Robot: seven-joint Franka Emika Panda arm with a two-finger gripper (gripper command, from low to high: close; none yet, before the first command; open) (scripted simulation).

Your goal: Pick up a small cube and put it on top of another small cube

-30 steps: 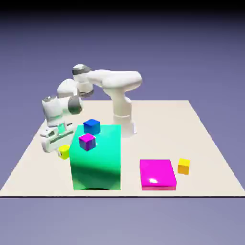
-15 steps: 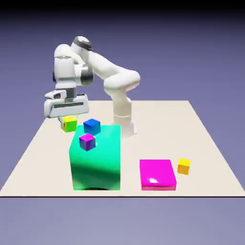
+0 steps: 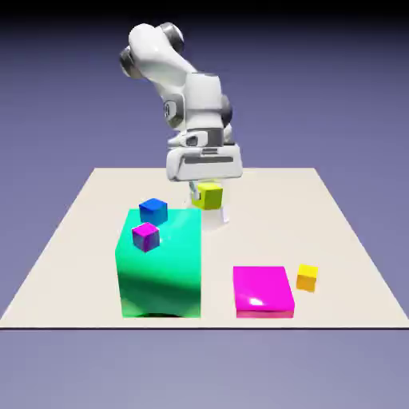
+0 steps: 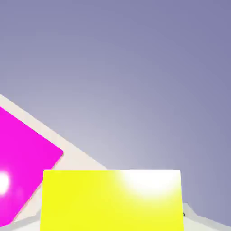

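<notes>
My gripper (image 3: 208, 194) is shut on the small lemon-yellow cube (image 3: 210, 195), which hangs in the air above the table behind the big green block (image 3: 160, 264). In the hand view the held small cube (image 4: 112, 200) fills the bottom edge and the finger tips show at either side of it. The other small cube, amber (image 3: 307, 277), rests on the table at the exterior view's right, just right of the flat magenta block (image 3: 263, 291). It is well apart from my gripper, lower and to the right in that view.
A blue cube (image 3: 153, 211) and a purple cube (image 3: 145, 236) sit on top of the green block. The magenta block (image 4: 22, 158) shows at the hand view's left, with the table's pale edge (image 4: 76, 155) beside it.
The gripper has lifted the lemon-yellow cube from the table at the exterior view's left and carried it up and rightward past the green block. The other cubes have stayed put.
</notes>
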